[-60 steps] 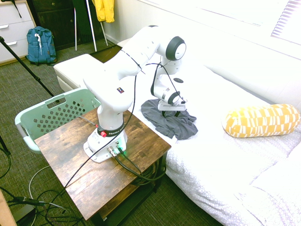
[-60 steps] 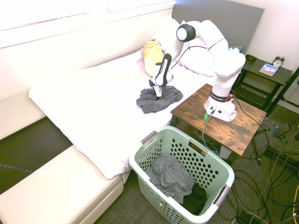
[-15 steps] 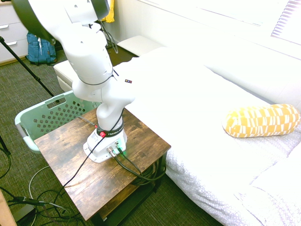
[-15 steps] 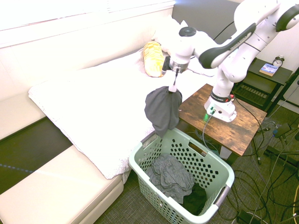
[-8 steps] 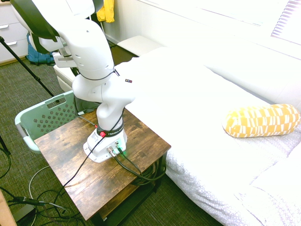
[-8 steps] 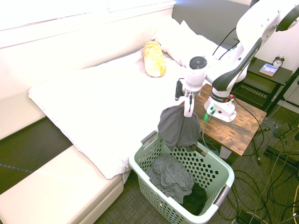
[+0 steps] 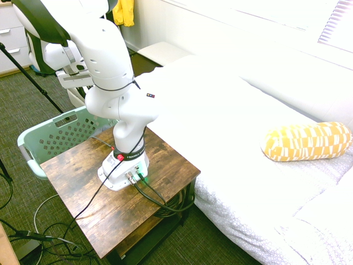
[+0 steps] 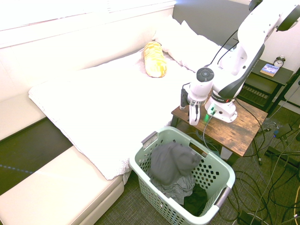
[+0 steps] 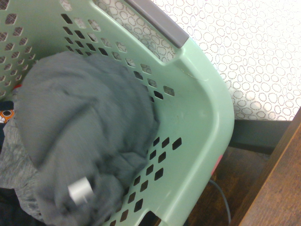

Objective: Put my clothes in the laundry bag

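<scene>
The dark grey clothes [image 8: 171,161] lie blurred inside the mint-green laundry basket [image 8: 220,165], on top of other clothing, free of the gripper. My gripper [image 8: 193,118] hangs pointing down just above the basket's far rim, beside the wooden table's corner, open and with nothing in it. The wrist view looks straight down on the grey clothes [image 9: 80,127] bunched against the perforated green wall [image 9: 207,122]. From the first exterior view only the basket's side [image 7: 55,138] shows past the arm; the gripper's fingers are hidden there.
The wooden table [image 8: 236,129] bearing the arm stands right of the basket. The white bed [image 8: 103,93] with a yellow patterned pillow [image 8: 154,58] is behind it. A lighter grey garment [image 8: 182,190] lies lower in the basket. A nightstand [image 8: 267,70] stands at the far right.
The arm swung the hanging grey clothes from the bed's edge to over the basket. The gripper has let go and the clothes have dropped into the basket.
</scene>
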